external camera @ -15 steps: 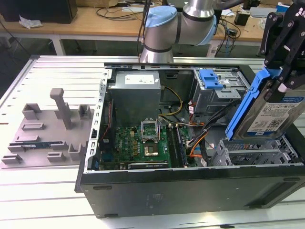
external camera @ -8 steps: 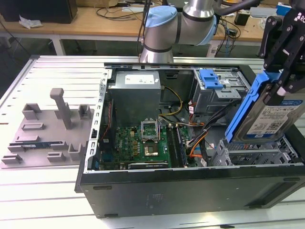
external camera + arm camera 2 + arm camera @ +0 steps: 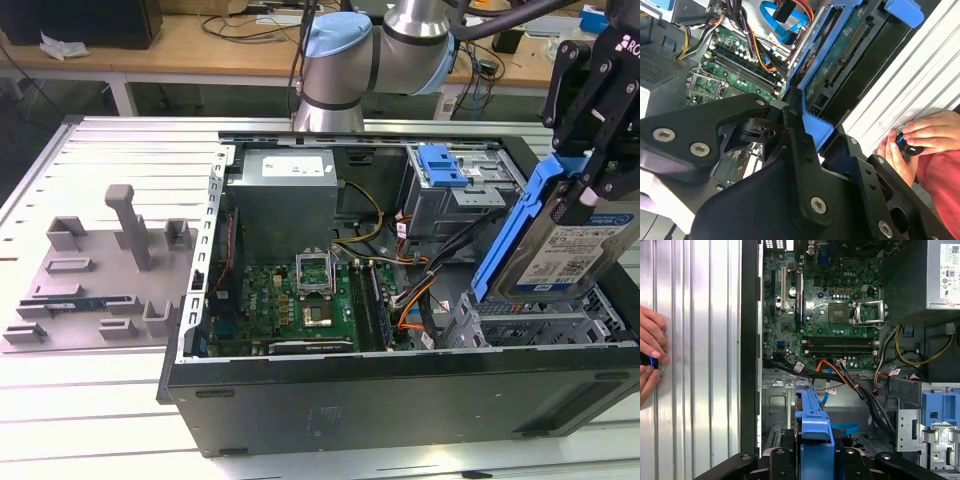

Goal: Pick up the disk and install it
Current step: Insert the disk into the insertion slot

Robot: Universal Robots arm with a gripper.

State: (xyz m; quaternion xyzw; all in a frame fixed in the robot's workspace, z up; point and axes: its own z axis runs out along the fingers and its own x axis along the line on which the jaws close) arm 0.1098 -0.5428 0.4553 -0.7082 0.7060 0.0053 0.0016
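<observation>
Exterior view: your claw (image 3: 592,185) is clamping the disk (image 3: 572,250) by its blue rails, holding it on edge over the drive cage (image 3: 540,322) (the exterior view's right end of the case (image 3: 400,395)). Second wrist view: the disk (image 3: 840,55) is showing its circuit side. First wrist view: the disk (image 3: 812,440) is sitting between the jaws; a hand (image 3: 650,360) is resting on the desk (image 3: 700,340).

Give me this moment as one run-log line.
gripper: shut on disk | disk: tilted over drive cage, not seated | hand: on table beside computer case
</observation>
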